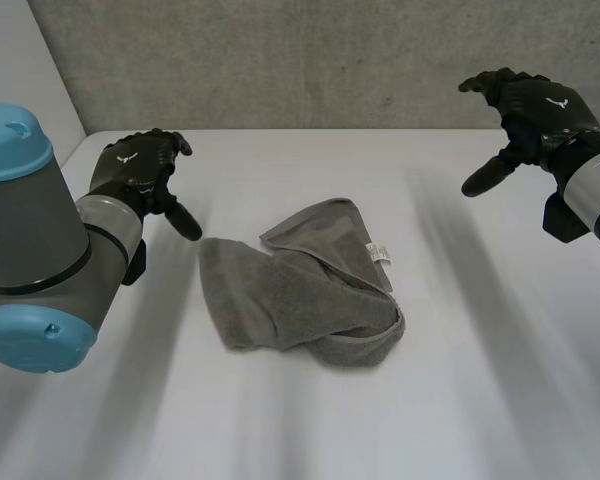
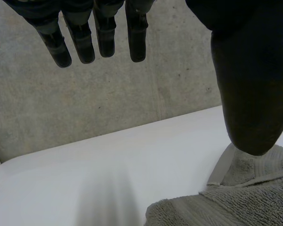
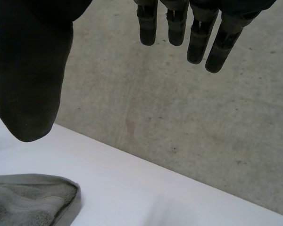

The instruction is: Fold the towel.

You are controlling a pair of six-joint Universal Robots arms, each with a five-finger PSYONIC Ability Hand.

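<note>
Grey towel [image 1: 300, 290] lies in a rumpled, partly doubled-over heap on the white table [image 1: 460, 400], btwn the two hands and nearer the left one. A small white label [image 1: 380, 252] shows on the upper flap, on the side toward the right hand. Left hand [image 1: 135, 172] is held just beside the towel, not touching it. Its fingers [image 2: 80, 42] are straight and a bit spread, thumb [image 2: 250, 94] out wide, nothing in its grasp, i.e. relaxed and empty. In left wrist view the towel's hemmed edge lies just past the thumb tip, w/ bare table out beyond the fingertips. Right hand [image 1: 528, 105] is held up well apart from the towel, in front of the concrete wall [image 1: 280, 50]. Its fingers [image 3: 198, 37] are straight and the thumb [image 3: 28, 84] stands apart from them, so likewise spread and empty. In right wrist view a hemmed corner of the towel lies near the thumb tip, w/ table and wall beyond the fingertips.
</note>
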